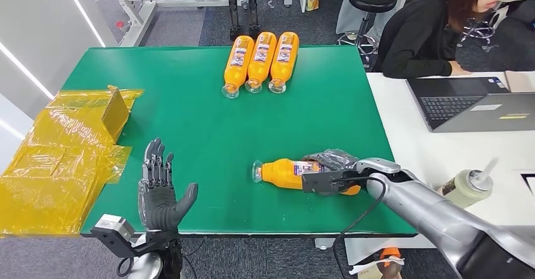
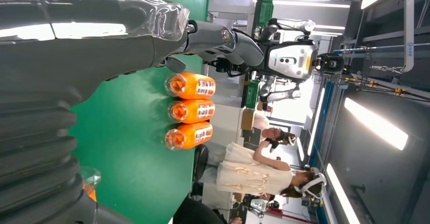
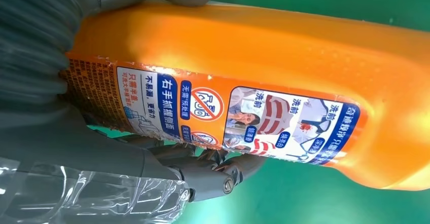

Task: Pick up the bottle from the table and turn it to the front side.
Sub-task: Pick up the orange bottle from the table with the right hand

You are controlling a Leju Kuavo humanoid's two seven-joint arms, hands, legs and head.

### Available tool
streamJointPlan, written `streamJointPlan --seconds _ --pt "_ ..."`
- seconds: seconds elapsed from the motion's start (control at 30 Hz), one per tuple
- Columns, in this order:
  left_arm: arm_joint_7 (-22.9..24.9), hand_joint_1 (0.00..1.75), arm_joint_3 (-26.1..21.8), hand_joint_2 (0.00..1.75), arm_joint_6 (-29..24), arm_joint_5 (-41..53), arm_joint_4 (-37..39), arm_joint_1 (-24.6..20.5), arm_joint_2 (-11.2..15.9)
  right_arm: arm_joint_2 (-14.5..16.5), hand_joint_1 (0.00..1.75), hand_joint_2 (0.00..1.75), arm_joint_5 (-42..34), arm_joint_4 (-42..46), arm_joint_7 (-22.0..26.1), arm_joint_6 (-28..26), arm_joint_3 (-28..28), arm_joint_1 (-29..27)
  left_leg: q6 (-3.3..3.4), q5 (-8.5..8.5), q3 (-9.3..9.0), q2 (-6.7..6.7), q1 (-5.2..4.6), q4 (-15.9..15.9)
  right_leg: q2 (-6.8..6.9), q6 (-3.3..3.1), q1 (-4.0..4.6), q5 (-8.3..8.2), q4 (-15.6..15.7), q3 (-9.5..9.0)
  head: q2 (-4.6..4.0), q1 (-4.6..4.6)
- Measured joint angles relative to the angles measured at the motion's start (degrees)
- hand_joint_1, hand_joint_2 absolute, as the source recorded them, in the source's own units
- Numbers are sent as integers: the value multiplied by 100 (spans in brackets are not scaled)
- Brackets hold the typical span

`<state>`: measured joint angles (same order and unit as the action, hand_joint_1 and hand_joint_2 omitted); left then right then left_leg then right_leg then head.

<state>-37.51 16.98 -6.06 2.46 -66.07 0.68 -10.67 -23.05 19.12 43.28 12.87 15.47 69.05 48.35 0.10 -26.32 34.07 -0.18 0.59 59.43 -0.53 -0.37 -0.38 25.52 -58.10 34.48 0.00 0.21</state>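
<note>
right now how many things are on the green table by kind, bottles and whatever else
orange bottles lying in a row at the far edge: 3
orange bottle held by the right robot hand, near edge: 1
yellow plastic wrapping over the left edge: 1 heap
total: 5

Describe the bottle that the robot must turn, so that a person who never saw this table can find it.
On the green table, look at the near edge on the robot's right. An orange bottle lies there on its side, alone, held by the right hand; the three other orange bottles lie together in a row at the far edge.
</note>
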Motion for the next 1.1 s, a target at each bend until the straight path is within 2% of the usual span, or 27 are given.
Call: streamJointPlan --seconds 0.1,0.2,0.33,0.5,0.63,0.77,0.93,1.03,1.1 --pt "-1 0 0 175 -11 45 0 5 -1 -86 175 175 242 183 0 -224 -60 -101 0 0 0 -1 0 0 1 0 0 0 0 -1 0 0" --pt "-10 0 0 175 -96 120 0 25 -2 -246 175 175 618 557 -3 -759 -215 -351 1 -1 2 -4 0 0 4 1 0 1 1 -1 0 -1" --pt "-40 0 0 175 -164 239 0 56 -2 -450 175 175 1120 1382 -142 -1305 -820 -1000 3 -2 19 -13 -1 0 16 3 -1 2 0 9 0 0" --pt "10 0 0 175 -60 441 27 -3 -17 -514 175 175 1836 2452 -387 -1400 -1752 -1803 3 -2 32 -12 -1 -1 15 2 -1 3 0 26 0 -1" --pt "49 0 -2 175 -4 498 115 -89 -40 -549 175 175 2083 3144 -427 -1439 -2321 -2273 2 -3 36 -12 0 -2 15 2 0 4 0 32 0 -1" --pt "79 0 -2 175 132 405 240 -143 -71 -667 175 175 2364 3808 -379 -1603 -2783 -2912 4 -5 42 -21 -2 -2 21 6 -1 8 1 36 0 -1" --pt "84 0 -2 175 374 100 433 -148 -72 -1041 175 175 2426 4679 -298 -1811 -3291 -3806 9 -10 55 -30 -3 -2 26 13 -3 13 1 41 0 1" --pt "89 0 -4 175 448 -3 501 -150 -73 -1136 175 175 2433 4920 -240 -1780 -3469 -4014 13 -13 55 -20 -3 -2 19 13 -4 13 1 43 0 0" --pt "163 0 -17 175 723 -313 546 -151 -74 -1139 175 175 2448 4981 -162 -1721 -3518 -4030 13 -13 56 -19 -3 -2 19 13 -3 13 1 43 0 0"
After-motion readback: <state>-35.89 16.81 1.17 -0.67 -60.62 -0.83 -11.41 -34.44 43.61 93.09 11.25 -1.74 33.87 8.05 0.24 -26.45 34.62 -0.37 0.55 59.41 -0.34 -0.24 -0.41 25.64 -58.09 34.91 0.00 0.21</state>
